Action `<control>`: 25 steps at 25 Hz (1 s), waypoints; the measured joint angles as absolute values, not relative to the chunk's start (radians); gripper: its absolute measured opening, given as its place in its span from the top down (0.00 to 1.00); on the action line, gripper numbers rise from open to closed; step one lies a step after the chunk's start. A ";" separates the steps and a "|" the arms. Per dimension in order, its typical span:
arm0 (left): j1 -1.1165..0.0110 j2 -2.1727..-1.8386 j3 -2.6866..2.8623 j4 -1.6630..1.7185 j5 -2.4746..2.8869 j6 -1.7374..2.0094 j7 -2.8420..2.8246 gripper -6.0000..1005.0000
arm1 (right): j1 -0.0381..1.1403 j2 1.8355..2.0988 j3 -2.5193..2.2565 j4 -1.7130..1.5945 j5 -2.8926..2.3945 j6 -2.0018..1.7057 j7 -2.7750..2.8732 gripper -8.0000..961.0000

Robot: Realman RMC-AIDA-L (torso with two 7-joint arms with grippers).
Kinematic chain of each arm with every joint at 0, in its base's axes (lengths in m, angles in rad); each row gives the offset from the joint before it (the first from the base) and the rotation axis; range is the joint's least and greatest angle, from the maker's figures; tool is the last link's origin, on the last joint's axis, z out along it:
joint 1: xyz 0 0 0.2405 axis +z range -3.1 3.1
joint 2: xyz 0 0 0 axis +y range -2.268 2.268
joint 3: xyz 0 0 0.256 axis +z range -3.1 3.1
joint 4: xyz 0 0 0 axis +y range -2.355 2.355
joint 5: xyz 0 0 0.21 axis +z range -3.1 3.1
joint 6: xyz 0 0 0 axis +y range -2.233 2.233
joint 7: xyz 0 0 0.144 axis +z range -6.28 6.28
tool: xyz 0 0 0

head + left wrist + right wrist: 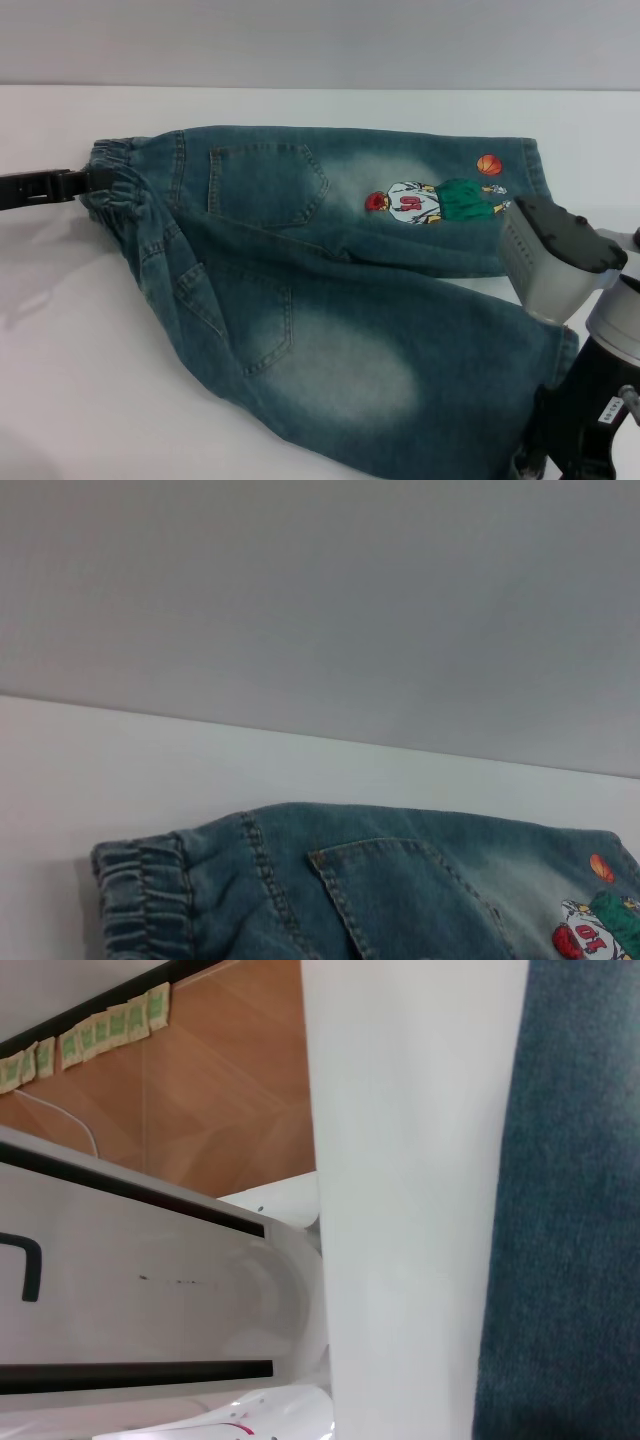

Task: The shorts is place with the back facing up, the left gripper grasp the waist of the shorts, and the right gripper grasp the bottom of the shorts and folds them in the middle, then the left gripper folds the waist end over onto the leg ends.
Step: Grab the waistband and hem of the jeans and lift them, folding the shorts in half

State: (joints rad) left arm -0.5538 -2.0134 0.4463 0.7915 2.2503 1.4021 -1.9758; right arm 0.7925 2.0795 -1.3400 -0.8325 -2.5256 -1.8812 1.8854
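**Q:** what does the left gripper [85, 181] look like on this rig?

**A:** slim, flat, all black with small cutouts. The right gripper [545, 455] is chunkier: light grey block housing with a dark grey cap, silver-grey round joint, black lower body with a little white label sticker.

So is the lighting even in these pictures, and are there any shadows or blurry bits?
Head view: soft, even light; the left gripper at the waist of the shorts casts a faint shadow on the table. Left wrist view: flat light, the shorts slightly soft. Right wrist view: denim close up and blurred.
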 joint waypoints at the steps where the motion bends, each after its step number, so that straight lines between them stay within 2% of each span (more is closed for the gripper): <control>1: -0.554 -2.013 0.446 0.791 2.250 1.402 -1.976 0.95 | 0.792 2.080 -1.346 -0.831 -2.523 -1.878 1.885 0.46; 25: -0.537 -2.017 0.441 0.792 2.250 1.411 -1.970 0.95 | 0.798 2.080 -1.374 -0.801 -2.496 -1.822 1.885 0.46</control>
State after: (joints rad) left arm -0.5367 -2.0165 0.4407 0.7915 2.2502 1.4114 -1.9696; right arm 0.7977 2.0799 -1.3738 -0.8015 -2.4958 -1.8218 1.8849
